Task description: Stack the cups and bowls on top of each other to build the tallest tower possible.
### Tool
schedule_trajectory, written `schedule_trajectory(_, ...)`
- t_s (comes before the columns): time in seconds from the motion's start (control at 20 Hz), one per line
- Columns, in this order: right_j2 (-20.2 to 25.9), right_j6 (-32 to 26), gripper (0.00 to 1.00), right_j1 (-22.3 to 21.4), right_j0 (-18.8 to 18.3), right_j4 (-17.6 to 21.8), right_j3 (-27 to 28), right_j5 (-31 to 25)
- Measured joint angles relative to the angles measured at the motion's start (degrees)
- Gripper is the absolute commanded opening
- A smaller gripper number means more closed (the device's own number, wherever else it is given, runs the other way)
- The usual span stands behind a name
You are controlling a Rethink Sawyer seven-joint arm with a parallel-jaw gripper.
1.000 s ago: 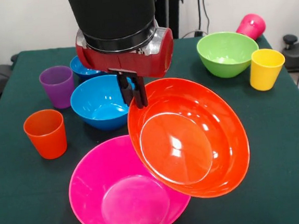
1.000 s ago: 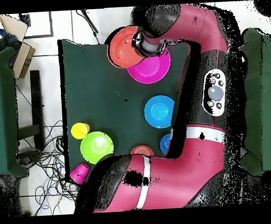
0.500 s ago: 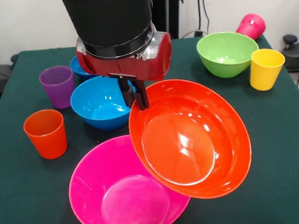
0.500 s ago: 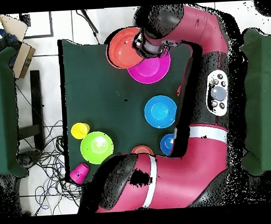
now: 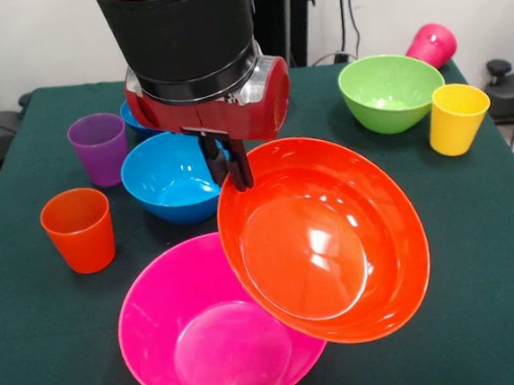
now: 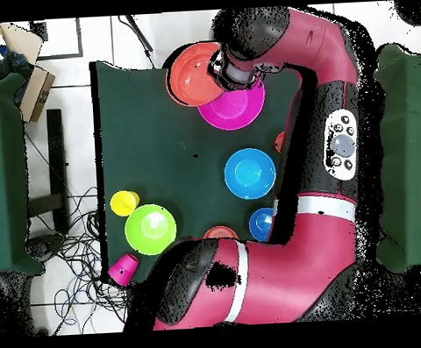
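Note:
My gripper (image 5: 228,166) is shut on the far rim of the large orange bowl (image 5: 324,241) and holds it tilted, its lower edge over the very large pink bowl (image 5: 211,341) at the table's front. In the overhead view the orange bowl (image 6: 191,72) overlaps the pink bowl (image 6: 237,105). The medium blue bowl (image 5: 167,175) sits behind the gripper, the small blue bowl (image 5: 133,118) behind that. The purple cup (image 5: 98,148) and the orange cup (image 5: 80,229) stand at the left. The lime green bowl (image 5: 390,91), yellow cup (image 5: 456,118) and tipped magenta cup (image 5: 431,44) are at the right.
The small orange bowl (image 6: 221,233) shows partly under the arm in the overhead view. The dark green table (image 5: 478,254) has free cloth at the front right. Cables and a box (image 6: 34,85) lie beyond the table's edge.
The gripper and the orange bowl have hardly moved. Other things have not moved.

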State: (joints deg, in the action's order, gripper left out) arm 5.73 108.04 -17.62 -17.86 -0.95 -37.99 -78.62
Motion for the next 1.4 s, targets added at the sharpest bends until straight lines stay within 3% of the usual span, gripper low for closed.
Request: schedule_trajectory(1.4,3.84,0.0,0.0,0.15,-1.74,0.04,0.0,0.0)
